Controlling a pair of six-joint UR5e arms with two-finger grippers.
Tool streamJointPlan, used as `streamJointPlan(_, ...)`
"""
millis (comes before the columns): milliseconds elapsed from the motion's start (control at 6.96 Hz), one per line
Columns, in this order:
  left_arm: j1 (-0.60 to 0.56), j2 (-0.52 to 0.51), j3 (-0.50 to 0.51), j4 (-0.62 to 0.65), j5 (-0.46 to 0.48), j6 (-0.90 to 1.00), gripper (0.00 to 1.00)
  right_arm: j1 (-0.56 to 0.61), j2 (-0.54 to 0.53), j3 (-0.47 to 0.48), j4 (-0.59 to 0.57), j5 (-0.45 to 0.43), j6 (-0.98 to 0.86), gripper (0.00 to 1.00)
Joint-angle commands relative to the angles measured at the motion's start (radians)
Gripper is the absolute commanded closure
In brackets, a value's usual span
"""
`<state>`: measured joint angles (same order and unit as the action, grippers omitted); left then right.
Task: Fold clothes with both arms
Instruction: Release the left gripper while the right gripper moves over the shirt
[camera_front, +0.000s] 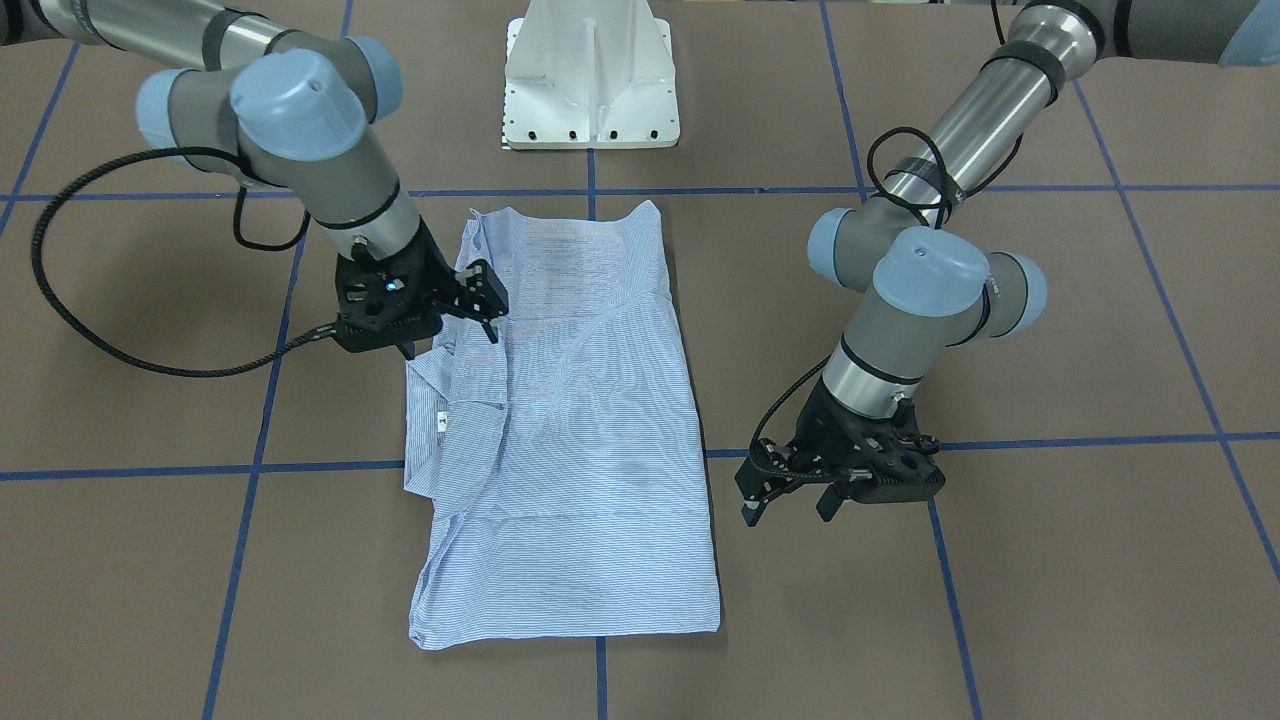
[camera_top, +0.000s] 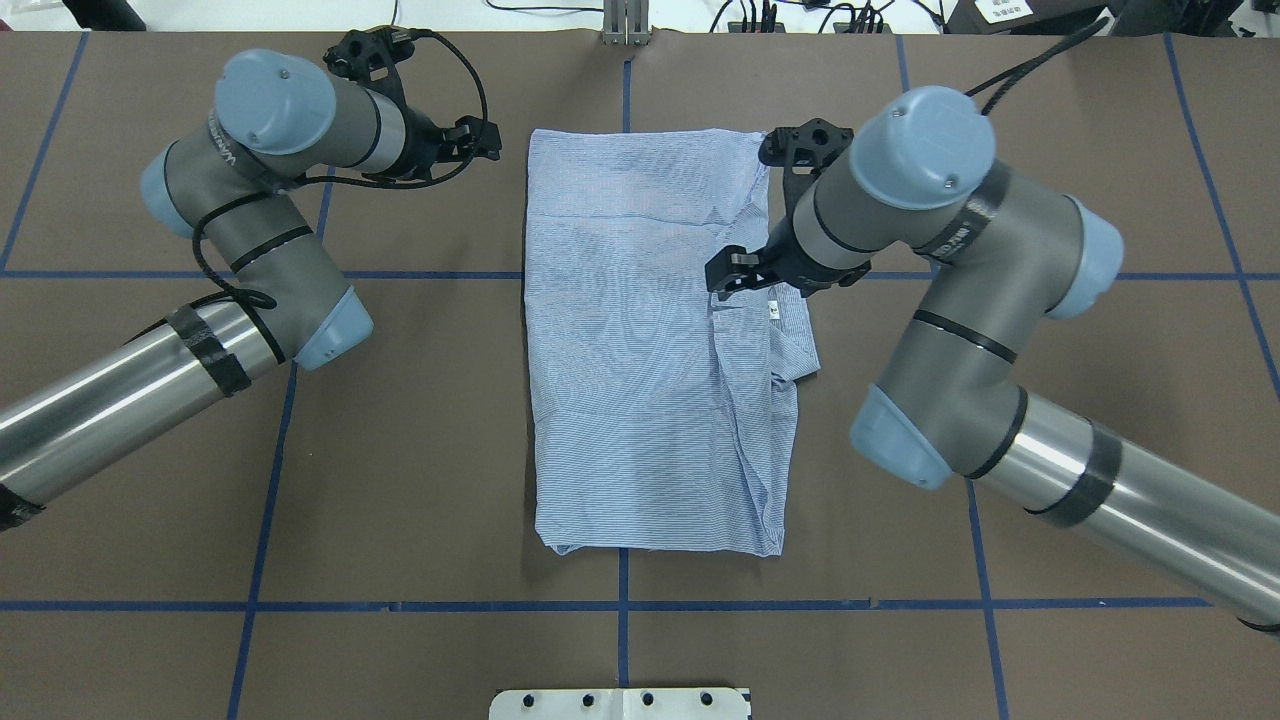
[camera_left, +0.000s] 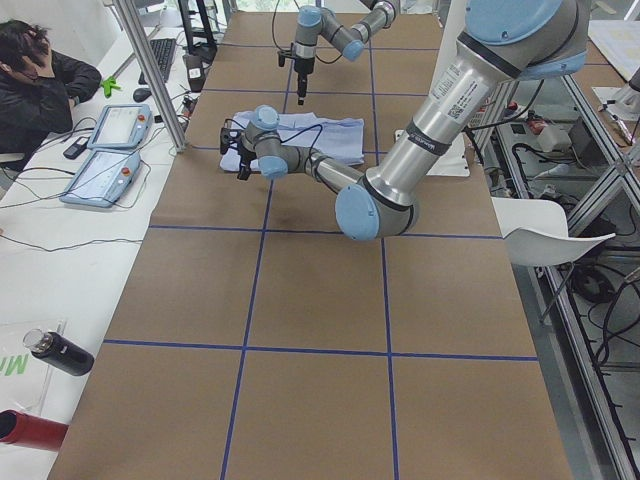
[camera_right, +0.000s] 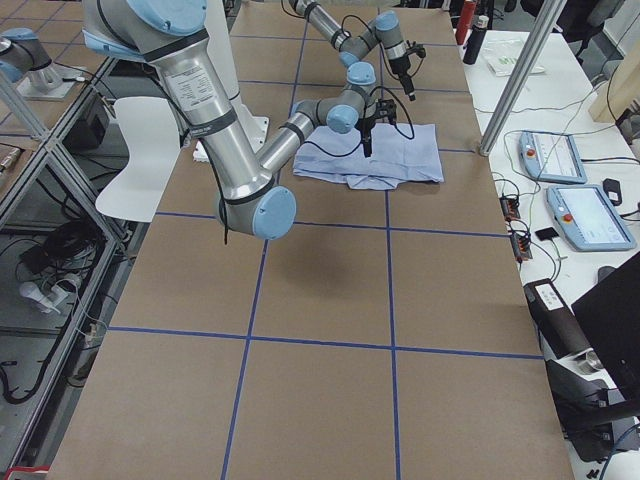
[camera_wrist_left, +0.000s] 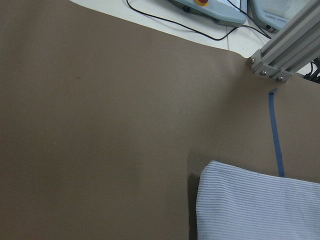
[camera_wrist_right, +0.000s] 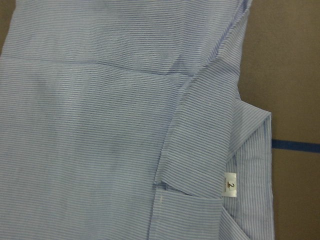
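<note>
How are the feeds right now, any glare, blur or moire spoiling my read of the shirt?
Overhead exterior: even light, but moire swirls across the shirt and bright sheen on the left arm. Exterior front-facing: faint banding on the cloth, a dark shadow along its view-right edge. Right wrist-mounted: sharp, the size tag readable. Left wrist-mounted: slightly soft, only a shirt corner shown.

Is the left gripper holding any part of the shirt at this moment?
No. In the front-facing view the left gripper hangs open over the bare table, beside the shirt and clear of its edge.
</note>
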<state>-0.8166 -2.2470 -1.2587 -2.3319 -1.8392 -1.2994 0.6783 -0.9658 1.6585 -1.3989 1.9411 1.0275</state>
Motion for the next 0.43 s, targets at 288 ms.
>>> streamJointPlan(288,-0.001,0.044,-0.12,0.082,-0.023,0.0,0.0,-0.107,0.074,-0.112,-0.135,-0.154,-0.124,0.0)
